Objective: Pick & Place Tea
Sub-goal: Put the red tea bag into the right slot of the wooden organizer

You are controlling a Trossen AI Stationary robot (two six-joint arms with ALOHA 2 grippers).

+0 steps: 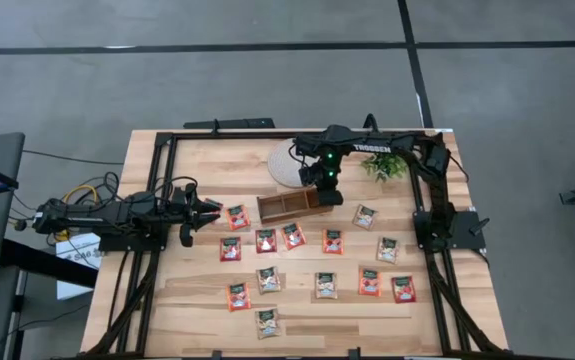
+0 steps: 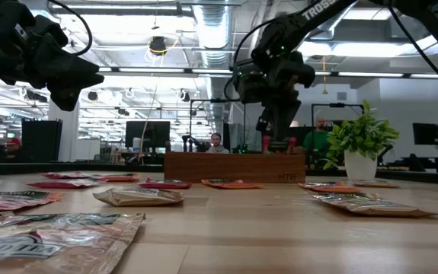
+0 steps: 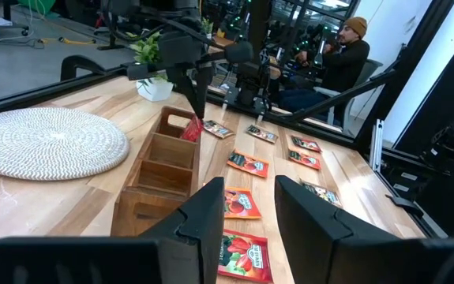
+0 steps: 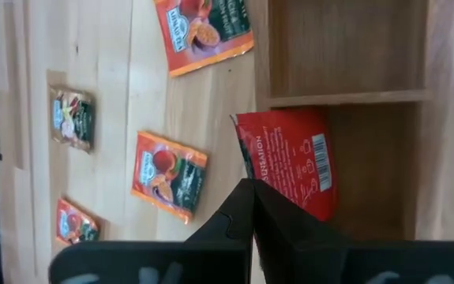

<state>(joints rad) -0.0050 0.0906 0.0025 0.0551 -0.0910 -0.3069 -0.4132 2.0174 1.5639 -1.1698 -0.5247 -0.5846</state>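
Wooden, pale and planked, edged by a black frame: the desk (image 1: 297,310), standing on a grey floor with dark lines. Beyond it, looking into a big bright workshop with ceiling lights, screens and seated people.

Lying flat and scattered over the desk, well apart from one another: the tea sachets (image 1: 327,286), some red-orange, some tan. Standing near the far edge: a brown wooden tray (image 1: 285,207) with three compartments, a round white woven disc (image 1: 285,165) just beside it, and a small green plant (image 1: 385,166) in a white pot.

Hanging over the tray's end compartment: the right claw (image 4: 252,189), pinched tight on a red sachet (image 4: 290,162), this sachet dangling into the compartment.

Hovering at the desk's left side, low, pointing at the tray: the left claw (image 3: 246,213), fingers partly apart, holding nothing.
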